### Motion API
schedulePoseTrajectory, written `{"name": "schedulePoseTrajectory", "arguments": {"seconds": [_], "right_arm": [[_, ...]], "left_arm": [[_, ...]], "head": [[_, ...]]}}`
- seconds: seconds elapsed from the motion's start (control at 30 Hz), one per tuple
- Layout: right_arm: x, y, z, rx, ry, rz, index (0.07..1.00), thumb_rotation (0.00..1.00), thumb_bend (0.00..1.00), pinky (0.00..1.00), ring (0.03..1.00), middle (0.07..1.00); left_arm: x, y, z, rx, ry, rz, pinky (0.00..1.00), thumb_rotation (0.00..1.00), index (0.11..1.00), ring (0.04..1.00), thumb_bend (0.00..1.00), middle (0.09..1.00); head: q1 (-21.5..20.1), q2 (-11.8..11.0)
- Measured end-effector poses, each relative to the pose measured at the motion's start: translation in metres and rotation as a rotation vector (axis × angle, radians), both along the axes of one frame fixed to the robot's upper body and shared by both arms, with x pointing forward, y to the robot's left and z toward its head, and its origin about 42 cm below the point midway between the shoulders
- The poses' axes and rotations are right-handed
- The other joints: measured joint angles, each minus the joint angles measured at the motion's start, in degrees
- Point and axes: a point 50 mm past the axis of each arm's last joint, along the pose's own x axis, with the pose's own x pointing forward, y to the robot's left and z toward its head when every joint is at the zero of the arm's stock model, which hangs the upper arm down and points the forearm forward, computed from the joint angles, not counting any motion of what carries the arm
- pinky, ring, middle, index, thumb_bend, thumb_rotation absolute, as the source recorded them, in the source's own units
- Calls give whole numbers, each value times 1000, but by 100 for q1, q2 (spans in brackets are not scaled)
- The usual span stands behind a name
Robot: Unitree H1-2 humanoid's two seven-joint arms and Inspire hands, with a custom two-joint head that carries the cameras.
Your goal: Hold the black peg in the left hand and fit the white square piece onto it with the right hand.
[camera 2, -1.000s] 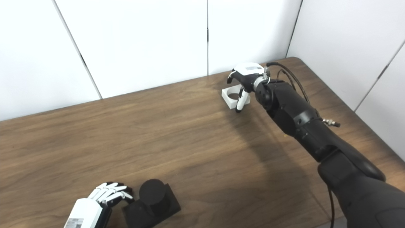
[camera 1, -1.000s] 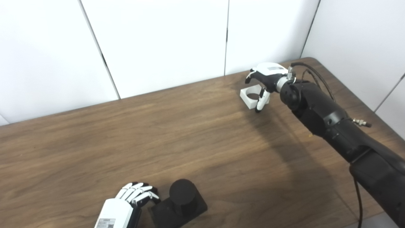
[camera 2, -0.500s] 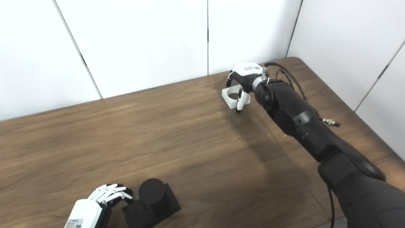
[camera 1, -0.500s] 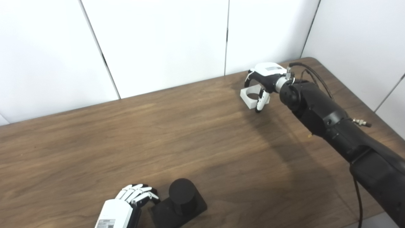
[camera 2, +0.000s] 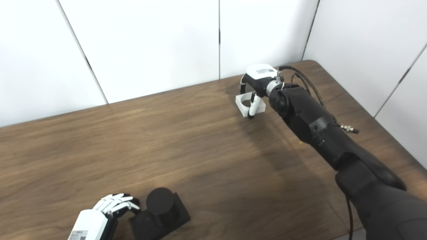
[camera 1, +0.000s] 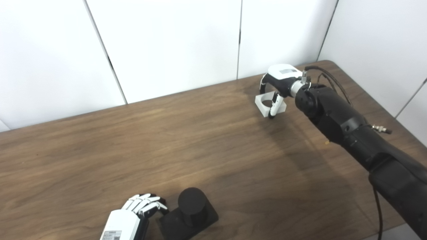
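Note:
The white square piece (camera 1: pixel 263 103), with a round hole through it, is at the far right of the table. My right hand (camera 1: pixel 279 77) is closing on it from above, thumb (camera 1: pixel 274 106) on the near side and fingers curled over the far side. The piece lies flat on the table. The black peg (camera 1: pixel 190 204) stands upright on its square black base (camera 1: pixel 208 218) at the table's near edge. My left hand (camera 1: pixel 141 208) lies just left of the base, fingers curled together onto its left corner. Its thumb is hidden.
The brown wooden table (camera 1: pixel 166 143) runs between the two hands. White wall panels (camera 1: pixel 166 43) stand right behind its far edge. The right corner of the table (camera 1: pixel 328 63) is just past my right hand, and cables (camera 1: pixel 328 78) loop off the right forearm.
My right hand's fingers are closing down over the white piece, which has shifted slightly right. The left hand and black peg have not moved.

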Motion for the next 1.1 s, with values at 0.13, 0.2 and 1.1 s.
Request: {"name": "schedulePoseTrajectory", "arguments": {"seconds": [0.13,0.2,1.1], "right_arm": [[-1,0,-1,0,-9,13,484,128,523,777,858,807],[-2,0,-2,1,-13,19,484,128,523,772,848,794],[-116,104,106,-75,-161,538,484,134,524,1000,877,792]], "left_arm": [[0,0,0,0,0,0,827,51,485,789,524,724],[0,0,0,0,0,0,826,51,485,788,524,724],[2,-8,7,21,12,5,804,51,484,783,524,720]], "head": [[9,0],[9,0],[782,545]]}}
